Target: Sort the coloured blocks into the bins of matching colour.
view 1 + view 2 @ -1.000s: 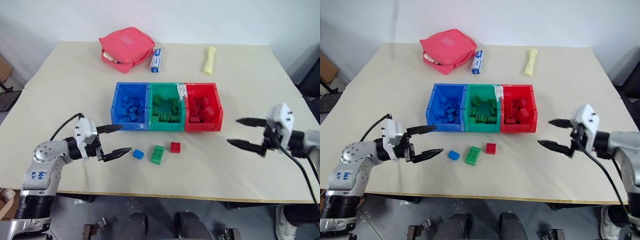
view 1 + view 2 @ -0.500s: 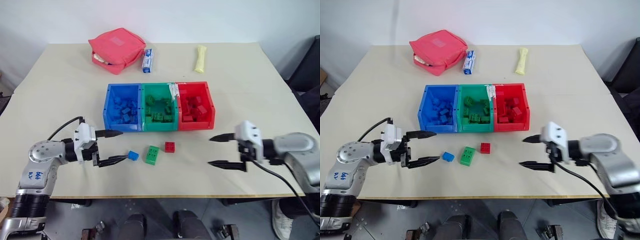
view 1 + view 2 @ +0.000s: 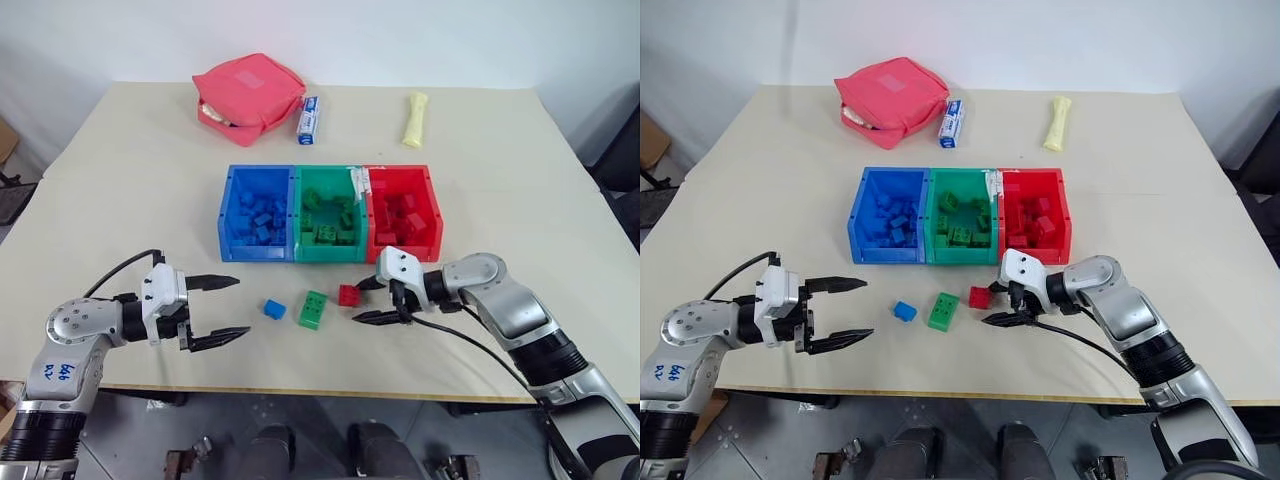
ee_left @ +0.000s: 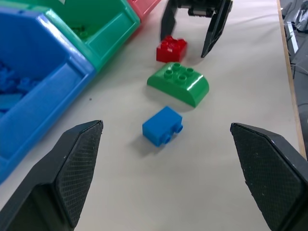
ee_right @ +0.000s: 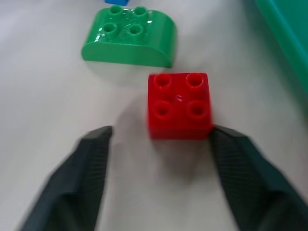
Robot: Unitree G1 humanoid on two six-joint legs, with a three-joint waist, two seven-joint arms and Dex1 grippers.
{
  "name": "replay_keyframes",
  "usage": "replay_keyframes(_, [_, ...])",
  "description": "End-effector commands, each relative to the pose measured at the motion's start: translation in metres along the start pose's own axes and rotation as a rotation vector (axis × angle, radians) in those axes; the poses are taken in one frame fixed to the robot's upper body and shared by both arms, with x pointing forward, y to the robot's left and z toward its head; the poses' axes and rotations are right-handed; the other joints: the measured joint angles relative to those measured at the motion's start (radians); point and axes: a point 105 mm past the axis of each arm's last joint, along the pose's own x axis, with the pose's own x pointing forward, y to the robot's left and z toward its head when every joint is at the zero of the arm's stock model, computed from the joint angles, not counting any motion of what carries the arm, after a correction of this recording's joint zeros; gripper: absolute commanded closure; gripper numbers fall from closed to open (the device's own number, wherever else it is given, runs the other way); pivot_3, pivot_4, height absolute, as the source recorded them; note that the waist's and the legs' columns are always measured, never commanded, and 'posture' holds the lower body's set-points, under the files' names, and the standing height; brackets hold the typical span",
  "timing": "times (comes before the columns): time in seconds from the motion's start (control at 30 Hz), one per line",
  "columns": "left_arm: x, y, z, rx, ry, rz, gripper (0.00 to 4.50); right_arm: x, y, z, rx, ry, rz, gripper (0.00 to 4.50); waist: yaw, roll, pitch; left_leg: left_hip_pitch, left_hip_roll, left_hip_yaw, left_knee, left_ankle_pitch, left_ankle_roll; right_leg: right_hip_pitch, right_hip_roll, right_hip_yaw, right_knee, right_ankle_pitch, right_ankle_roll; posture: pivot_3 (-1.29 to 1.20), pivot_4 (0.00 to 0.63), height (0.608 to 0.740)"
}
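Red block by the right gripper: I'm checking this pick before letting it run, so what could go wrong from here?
The right gripper is open around the red block, which sits off-centre against one finger, so closing may push or twist it rather than clamp it. The green block lies close beside and could get nudged. The red bin already holds some blocks, so a dropped block might bounce out.

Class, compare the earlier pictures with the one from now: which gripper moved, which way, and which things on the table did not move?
The right gripper swung in from the table's right side to the red block, its fingers narrowing around it; one finger looks against the block, the other stands off, so no grip yet. The left gripper stayed open near the blue block. The blue block, green block, red block and bins kept their places.
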Motion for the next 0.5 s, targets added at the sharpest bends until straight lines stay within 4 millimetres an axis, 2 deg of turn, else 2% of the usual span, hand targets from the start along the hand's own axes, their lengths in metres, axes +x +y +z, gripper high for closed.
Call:
replay_keyframes(0.03, [-0.003, 0.004, 0.012, 0.031, -0.029, 0.021, 0.00, 0.000, -0.006, 0.015, -0.040, -0.036, -0.032, 2.73, -0.005, 0.000, 0.000, 0.000, 0.000, 0.000, 0.000, 0.000, 0.000, 0.000, 0.000, 0.000, 0.000, 0.000, 0.000, 0.00, 0.150, 0.740])
replay_keyframes(0.2, [0.001, 0.004, 0.014, 0.029, -0.043, 0.018, 0.00, -0.004, -0.006, 0.013, -0.008, -0.038, -0.052, 4.41, -0.008, 0.000, 0.000, 0.000, 0.000, 0.000, -0.001, 0.000, 0.000, 0.000, 0.000, 0.000, 0.001, 0.000, 0.000, 0.00, 0.150, 0.740])
replay_keyframes(0.23, [0.002, 0.004, 0.014, 0.029, -0.043, 0.017, 0.00, -0.005, -0.005, 0.012, -0.006, -0.033, -0.054, 4.48, -0.008, 0.000, 0.000, 0.000, 0.000, 0.000, -0.001, 0.000, 0.000, 0.000, 0.000, 0.000, 0.000, 0.000, 0.000, 0.00, 0.150, 0.740])
replay_keyframes(0.3, [0.003, 0.003, 0.014, 0.027, -0.047, 0.015, 0.00, -0.008, -0.005, 0.008, 0.013, -0.009, -0.075, 4.48, -0.008, 0.000, 0.000, 0.000, 0.000, 0.000, -0.001, 0.000, 0.000, 0.000, 0.000, 0.000, 0.000, 0.000, 0.000, 0.00, 0.150, 0.740])
replay_keyframes(0.4, [0.005, 0.003, 0.014, 0.027, -0.051, 0.013, 0.00, -0.018, -0.002, 0.007, 0.049, 0.005, -0.086, 3.87, -0.006, 0.000, 0.000, 0.000, 0.000, 0.000, -0.001, 0.000, 0.000, 0.000, 0.000, 0.000, 0.000, 0.000, 0.000, 0.00, 0.150, 0.740])
replay_keyframes(0.5, [0.005, 0.003, 0.014, 0.026, -0.053, 0.012, 0.00, -0.025, -0.002, 0.014, 0.056, -0.029, -0.122, 2.90, -0.004, 0.000, 0.000, 0.000, 0.000, 0.000, 0.000, 0.000, 0.000, 0.000, 0.000, 0.000, 0.000, 0.000, 0.000, 0.00, 0.150, 0.740])
